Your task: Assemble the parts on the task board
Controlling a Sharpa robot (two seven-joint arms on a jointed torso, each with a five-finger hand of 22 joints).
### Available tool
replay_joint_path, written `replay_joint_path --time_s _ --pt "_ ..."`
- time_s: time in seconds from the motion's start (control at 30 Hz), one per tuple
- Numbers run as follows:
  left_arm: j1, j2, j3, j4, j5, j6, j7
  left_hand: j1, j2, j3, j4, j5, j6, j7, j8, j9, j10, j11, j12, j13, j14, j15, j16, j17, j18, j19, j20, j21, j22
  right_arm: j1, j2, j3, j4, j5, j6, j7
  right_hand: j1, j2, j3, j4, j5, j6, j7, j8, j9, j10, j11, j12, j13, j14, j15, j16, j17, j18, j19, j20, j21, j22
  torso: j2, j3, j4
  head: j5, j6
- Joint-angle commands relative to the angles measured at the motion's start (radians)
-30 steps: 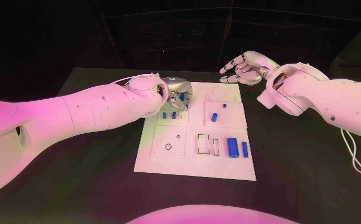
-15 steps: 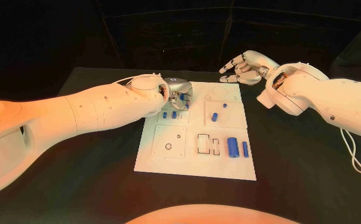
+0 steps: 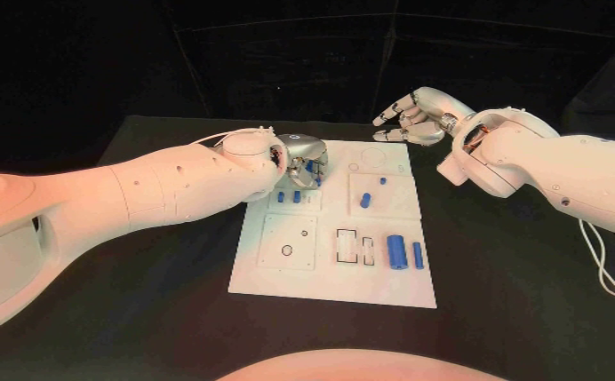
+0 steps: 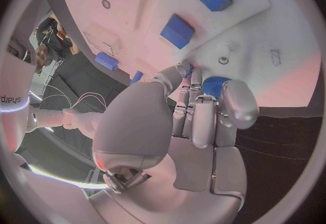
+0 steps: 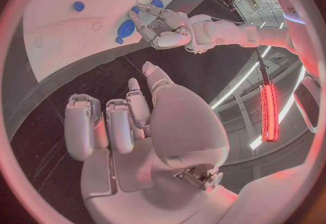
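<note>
Left robot hand at task board edge

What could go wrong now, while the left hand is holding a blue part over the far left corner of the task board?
1. The left hand pinches a small blue part by its fingertips alone, so it might slip or tilt when lowered.
2. Two blue blocks stand on the task board close beside that hand; its fingers could knock them.
3. The right hand hovers open beyond the board's far edge, too far away to steady anything.

task board: 1 | blue parts: 9 | left hand: 1 | right hand: 1
</note>
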Motion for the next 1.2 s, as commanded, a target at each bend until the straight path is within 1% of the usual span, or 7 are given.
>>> replay_joint_path --time_s 0.03,0.33,0.43,0.73,0.83,0.97,1.2 --pt "-0.001 -0.012 0.006 0.018 -0.006 -0.036 0.01 -0.003 0.006 0.007 0.0 -0.001 0.01 0.003 -0.007 0.0 0.01 0.001 -0.005 -0.001 0.018 -0.008 0.005 0.0 -0.012 0.009 0.001 0.008 0.006 0.002 0.0 0.0 0.0 -0.001 -0.002 0.009 -0.01 0.001 0.002 0.006 0.001 -0.008 0.0 0.004 -0.001 -0.004 0.002 -0.004 0.0 0.065 -0.009 -0.003 0.084 0.011 0.0 -0.006 -0.005 0.027 -0.001 0.0001 0.0013 0.0 0.003" --pt "-0.001 -0.049 0.037 0.064 0.028 -0.069 0.017 -0.009 0.001 0.011 -0.003 -0.001 0.012 0.005 -0.014 -0.002 0.013 0.003 -0.015 -0.005 0.019 -0.008 0.006 -0.002 -0.014 0.012 0.001 0.018 0.017 0.002 0.0 0.0 0.0 -0.001 -0.002 0.011 -0.01 0.001 0.002 0.006 0.001 -0.008 0.0 0.004 -0.001 -0.004 0.002 -0.004 0.0 0.065 -0.009 -0.003 0.084 0.011 0.0 -0.006 -0.005 0.027 -0.001 -0.0001 0.0021 0.002 0.015" --pt "-0.001 -0.067 0.042 0.079 0.036 -0.069 0.013 -0.013 -0.001 0.012 -0.004 -0.001 0.014 0.007 -0.016 -0.003 0.017 0.003 -0.018 -0.006 0.02 -0.008 0.005 -0.004 -0.014 0.013 0.001 0.021 0.021 0.002 -0.001 0.0 -0.001 -0.001 -0.002 0.01 -0.01 0.001 0.002 0.006 0.001 -0.008 0.0 0.004 -0.001 -0.004 0.002 -0.004 0.0 0.065 -0.009 -0.003 0.084 0.011 0.0 -0.006 -0.005 0.027 -0.001 0.0004 0.0027 0.005 0.017" --pt "-0.001 -0.135 0.046 0.118 0.045 -0.044 -0.001 -0.018 -0.005 0.014 -0.004 -0.001 0.018 0.007 -0.019 -0.003 0.021 0.003 -0.023 -0.008 0.02 -0.007 0.005 -0.006 -0.015 0.014 0.001 0.025 0.026 0.002 -0.004 0.0 -0.001 -0.001 0.0 0.009 -0.01 0.002 0.002 0.006 0.001 -0.008 0.0 0.004 -0.001 -0.003 0.002 -0.003 0.0 0.065 -0.009 -0.003 0.084 0.011 0.0 -0.006 -0.005 0.027 0.0 -0.0009 0.0012 0.003 0.018" --pt "-0.001 -0.155 0.046 0.126 0.058 -0.031 -0.005 -0.022 -0.007 0.013 -0.004 -0.001 0.02 0.006 -0.021 -0.004 0.023 0.003 -0.026 -0.009 0.02 -0.007 0.004 -0.008 -0.015 0.014 0.002 0.026 0.027 0.002 -0.004 0.0 -0.002 -0.001 0.001 0.008 -0.01 0.002 0.002 0.006 0.001 -0.008 0.0 0.004 -0.001 -0.003 0.002 -0.003 0.0 0.065 -0.009 -0.003 0.084 0.011 0.0 -0.006 -0.005 0.027 0.0 -0.0001 0.0009 0.004 0.018" --pt "-0.001 -0.173 0.046 0.137 0.066 -0.026 -0.008 -0.031 -0.014 0.011 -0.003 -0.001 0.021 0.006 -0.025 -0.005 0.027 0.004 -0.032 -0.011 0.02 -0.007 0.003 -0.012 -0.015 0.013 0.002 0.026 0.028 0.002 -0.003 0.0 -0.005 -0.001 0.002 0.009 -0.01 0.002 0.002 0.006 0.001 -0.008 0.0 0.004 -0.001 -0.003 0.002 -0.003 0.0 0.065 -0.009 -0.003 0.084 0.011 0.0 -0.006 -0.005 0.027 0.001 0.0002 0.0009 -0.001 0.021" --pt "-0.001 -0.19 0.046 0.148 0.068 -0.019 -0.011 -0.033 -0.016 0.011 -0.002 -0.001 0.022 0.006 -0.027 -0.005 0.029 0.004 -0.034 -0.012 0.02 -0.007 0.003 -0.012 -0.015 0.013 0.002 0.026 0.028 0.002 0.0 0.0 -0.009 -0.001 0.004 0.009 -0.01 0.002 0.002 0.006 0.001 -0.008 0.0 0.004 -0.001 -0.003 0.002 -0.003 0.0 0.065 -0.009 -0.003 0.084 0.011 0.0 -0.006 -0.005 0.027 0.0 0.0003 -0.0002 0.004 0.018"
